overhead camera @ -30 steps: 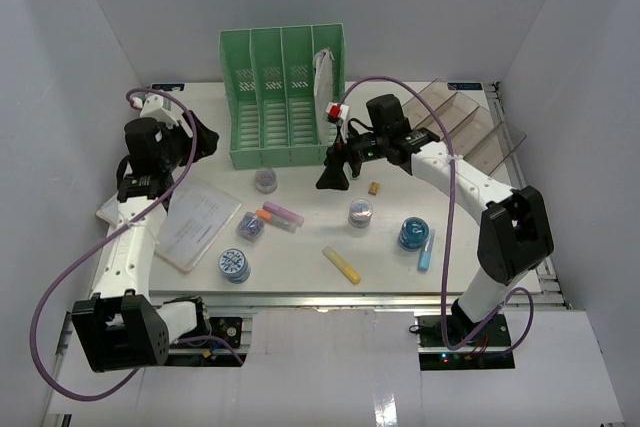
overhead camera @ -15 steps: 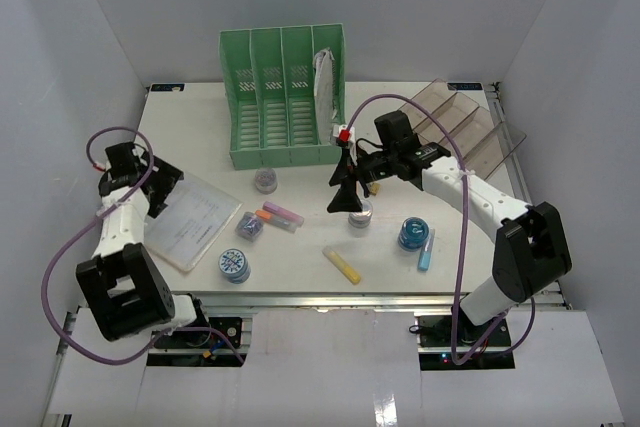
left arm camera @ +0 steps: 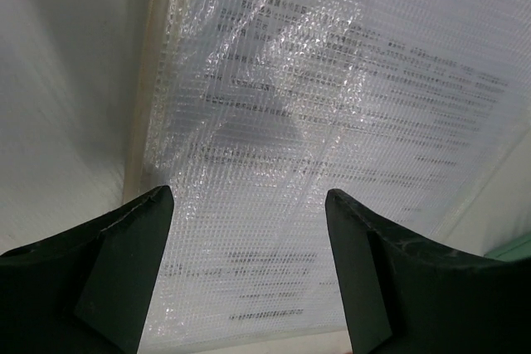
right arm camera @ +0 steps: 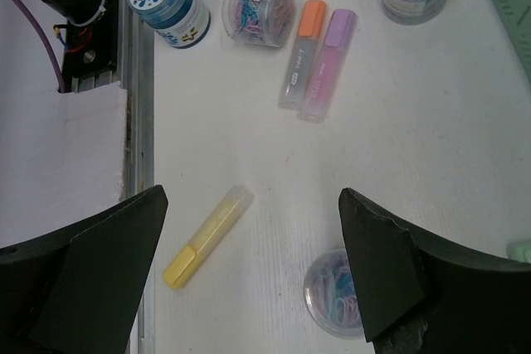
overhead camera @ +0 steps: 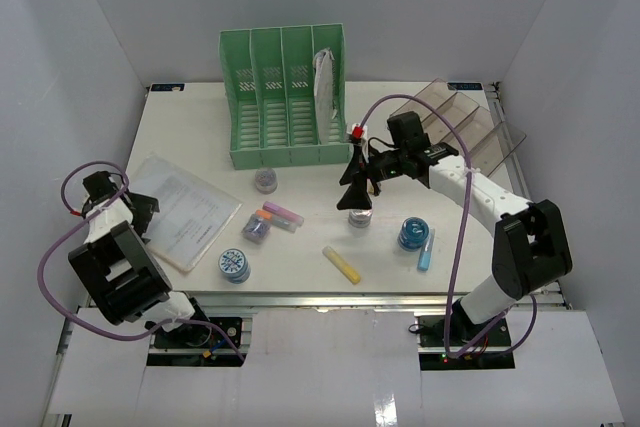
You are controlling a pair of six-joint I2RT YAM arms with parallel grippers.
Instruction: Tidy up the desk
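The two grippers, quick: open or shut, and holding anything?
Left gripper: open, empty, over the sleeved paper.
Right gripper: open, empty, near a clip jar.

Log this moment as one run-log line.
left gripper open, at sleeved paper | right gripper open, above paper-clip jar | nothing held | desk items loose

Desk (overhead camera: 190,117), green rack (overhead camera: 283,97), papers (overhead camera: 185,212), yellow highlighter (overhead camera: 341,265), perhaps clip jar (overhead camera: 266,180)

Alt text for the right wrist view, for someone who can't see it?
The open right gripper hangs above the white desk, over a yellow highlighter and a clear tub of paper clips. Beyond lie an orange highlighter and a purple highlighter side by side, and a blue tub.
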